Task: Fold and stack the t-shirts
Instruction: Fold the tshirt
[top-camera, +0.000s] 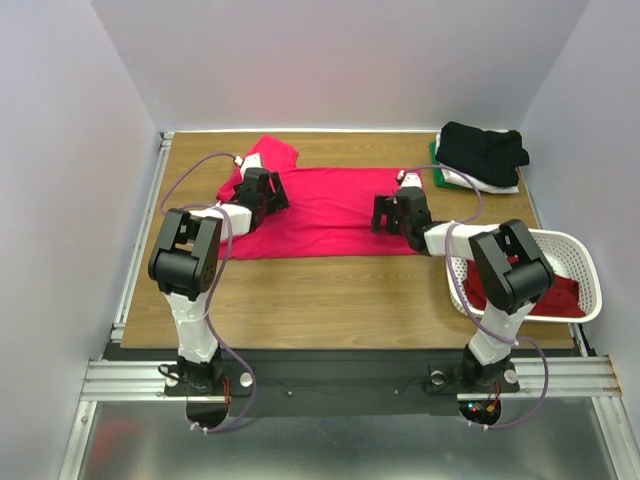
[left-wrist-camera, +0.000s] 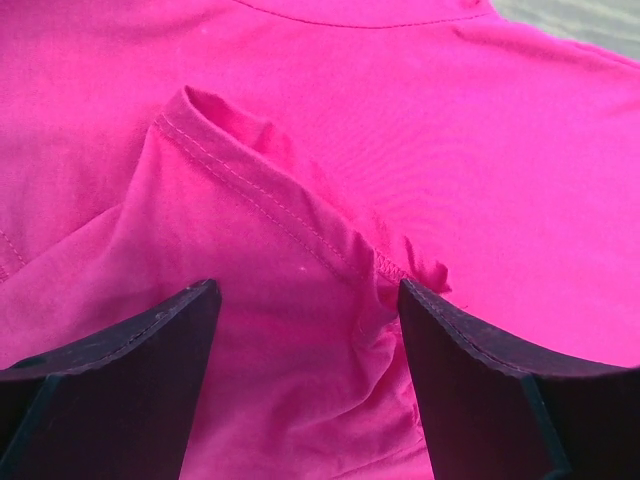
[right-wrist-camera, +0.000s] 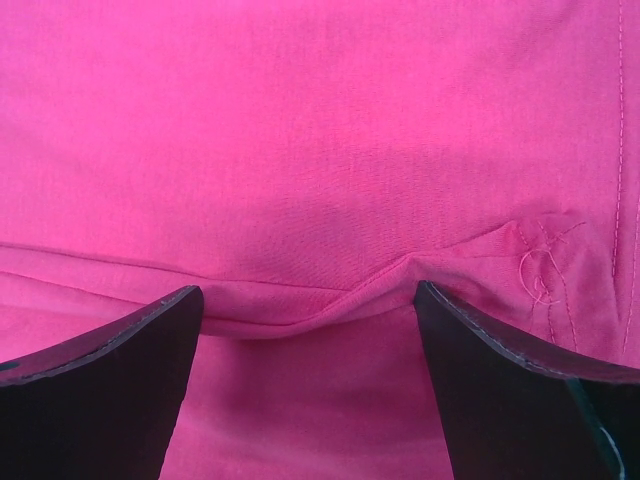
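Observation:
A bright pink-red t-shirt (top-camera: 330, 210) lies spread flat across the middle of the table. My left gripper (top-camera: 270, 192) is down on its left end by the sleeve. In the left wrist view it (left-wrist-camera: 310, 300) stands open, with the puckered sleeve seam (left-wrist-camera: 300, 225) between the fingers. My right gripper (top-camera: 384, 212) rests on the shirt's right end. In the right wrist view it (right-wrist-camera: 308, 300) is open too, over a folded edge (right-wrist-camera: 300, 315) of the cloth. A folded black shirt (top-camera: 482, 150) tops white (top-camera: 490, 184) and green (top-camera: 436, 152) ones at the back right. A darker red shirt (top-camera: 525, 295) lies in the basket.
The white perforated basket (top-camera: 578, 250) stands at the table's right edge, beside my right arm. Grey walls close in the left, back and right. Bare wood shows between the pink-red shirt and the near edge.

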